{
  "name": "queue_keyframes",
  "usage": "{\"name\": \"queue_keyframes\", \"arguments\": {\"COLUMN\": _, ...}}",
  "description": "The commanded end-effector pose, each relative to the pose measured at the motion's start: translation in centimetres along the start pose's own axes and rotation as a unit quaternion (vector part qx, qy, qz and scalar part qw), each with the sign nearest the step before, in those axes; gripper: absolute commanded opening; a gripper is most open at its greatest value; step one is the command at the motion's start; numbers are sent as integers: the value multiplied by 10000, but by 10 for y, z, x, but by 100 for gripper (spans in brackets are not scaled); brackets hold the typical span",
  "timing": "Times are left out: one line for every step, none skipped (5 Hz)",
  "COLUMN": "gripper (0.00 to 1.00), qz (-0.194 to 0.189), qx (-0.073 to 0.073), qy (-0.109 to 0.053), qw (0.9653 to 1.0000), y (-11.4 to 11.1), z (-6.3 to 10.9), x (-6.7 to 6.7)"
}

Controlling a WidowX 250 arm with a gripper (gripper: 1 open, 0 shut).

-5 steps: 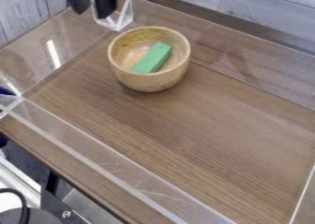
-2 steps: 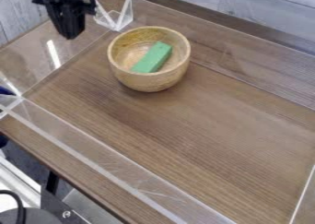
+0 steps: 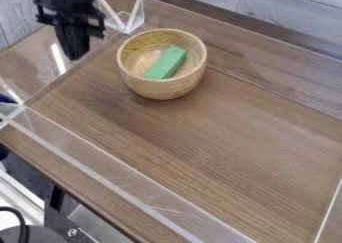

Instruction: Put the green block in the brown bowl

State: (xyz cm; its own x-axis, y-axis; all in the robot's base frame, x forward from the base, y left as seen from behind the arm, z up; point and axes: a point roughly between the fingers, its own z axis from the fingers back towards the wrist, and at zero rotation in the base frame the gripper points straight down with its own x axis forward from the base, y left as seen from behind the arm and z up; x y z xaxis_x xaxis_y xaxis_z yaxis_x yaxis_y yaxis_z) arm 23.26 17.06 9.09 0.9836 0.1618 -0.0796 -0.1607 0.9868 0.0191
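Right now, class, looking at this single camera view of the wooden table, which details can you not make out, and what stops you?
- The black gripper: blurred and dark, so its fingers cannot be told apart.
- The arm above the gripper: cut off by the top edge.
- The bright green rectangular block: its underside is hidden by the round light-brown wooden bowl.
- The small clear folded plastic piece: partly hidden behind the gripper.

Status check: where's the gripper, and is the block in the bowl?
Gripper shut, empty, pointing down over the table left of the brown bowl. Green block lying inside the bowl. Nothing in the way.
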Motion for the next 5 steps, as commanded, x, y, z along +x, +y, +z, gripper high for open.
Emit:
{"name": "queue_keyframes", "arguments": {"gripper": 0, "qz": -153, "qx": 129, "qy": -161, "qw": 9997, "y": -7, "z": 6, "x": 11}}
{"name": "queue_keyframes", "arguments": {"gripper": 0, "qz": -122, "qx": 174, "qy": -62, "qw": 9998, "y": -2, "z": -8, "x": 24}}
{"name": "queue_keyframes", "arguments": {"gripper": 0, "qz": -133, "qx": 230, "qy": 51, "qw": 9996, "y": -3, "z": -22, "x": 36}}
{"name": "queue_keyframes", "arguments": {"gripper": 0, "qz": -175, "qx": 262, "qy": 130, "qw": 9994, "y": -8, "z": -33, "x": 49}}
{"name": "queue_keyframes", "arguments": {"gripper": 0, "qz": -221, "qx": 301, "qy": 214, "qw": 9991, "y": -12, "z": -44, "x": 58}}
